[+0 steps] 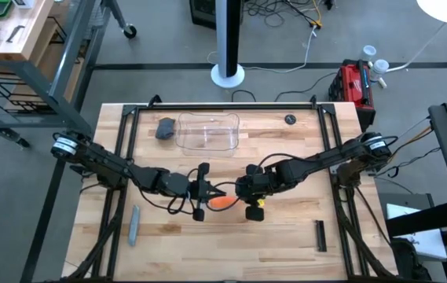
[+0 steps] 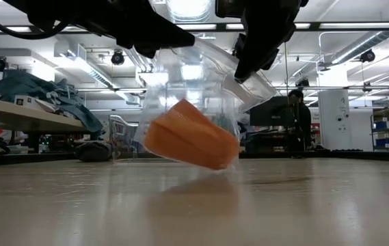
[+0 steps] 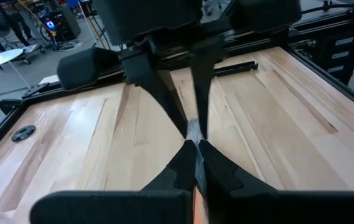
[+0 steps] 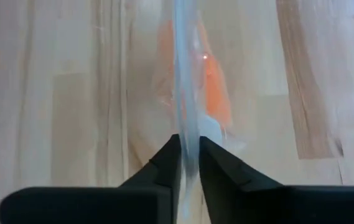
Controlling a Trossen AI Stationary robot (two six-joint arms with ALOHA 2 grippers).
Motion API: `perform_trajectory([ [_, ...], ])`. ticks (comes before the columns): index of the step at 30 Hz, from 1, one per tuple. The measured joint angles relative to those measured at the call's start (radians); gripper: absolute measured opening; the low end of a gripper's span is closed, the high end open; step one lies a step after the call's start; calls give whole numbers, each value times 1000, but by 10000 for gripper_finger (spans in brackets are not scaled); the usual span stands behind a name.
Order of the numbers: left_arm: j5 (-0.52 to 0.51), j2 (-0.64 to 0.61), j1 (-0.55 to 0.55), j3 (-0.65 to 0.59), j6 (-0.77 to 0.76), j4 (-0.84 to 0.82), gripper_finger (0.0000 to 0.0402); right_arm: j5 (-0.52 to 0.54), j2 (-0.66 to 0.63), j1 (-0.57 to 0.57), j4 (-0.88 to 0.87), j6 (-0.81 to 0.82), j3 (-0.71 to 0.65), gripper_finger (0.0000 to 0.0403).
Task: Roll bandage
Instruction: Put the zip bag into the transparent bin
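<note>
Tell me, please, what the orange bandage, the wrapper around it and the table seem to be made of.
The bandage looks like soft matte fabric: it sags in folds. The wrapper seems thin clear plastic film, glossy, since the room shows through it. The table looks like pale wood planks with a smooth finish, judging by grain lines; I cannot tell whether it is varnished.

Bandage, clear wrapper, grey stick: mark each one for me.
bandage (image 2: 191, 143): low view, middle of the orange fabric.
clear wrapper (image 2: 211, 65): low view, upper film above the bandage.
grey stick (image 1: 133, 225): high view, mid-length, lying on the table near the left front.
</note>
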Motion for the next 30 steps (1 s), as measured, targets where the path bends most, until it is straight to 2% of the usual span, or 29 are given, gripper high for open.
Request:
perform_trajectory([
  [8,-1,-2,0,0,0,12,0,-1,-5,1,-50,53,-1,106],
  [13,-1,-2,0,0,0,12,0,-1,-6,1,-73,56,-1,109],
  [18,-1,-8,0,0,8,24,0,-1,-6,1,-81,30,-3,82],
  [21,-1,-15,-1,0,10,29,0,-1,-6,1,-85,9,-3,27],
  [23,-1,-15,-1,-2,10,27,0,2,-6,0,-86,-1,-3,9],
  [30,-2,-15,-1,-9,-10,3,0,116,-58,-1,-172,38,-4,73],
])
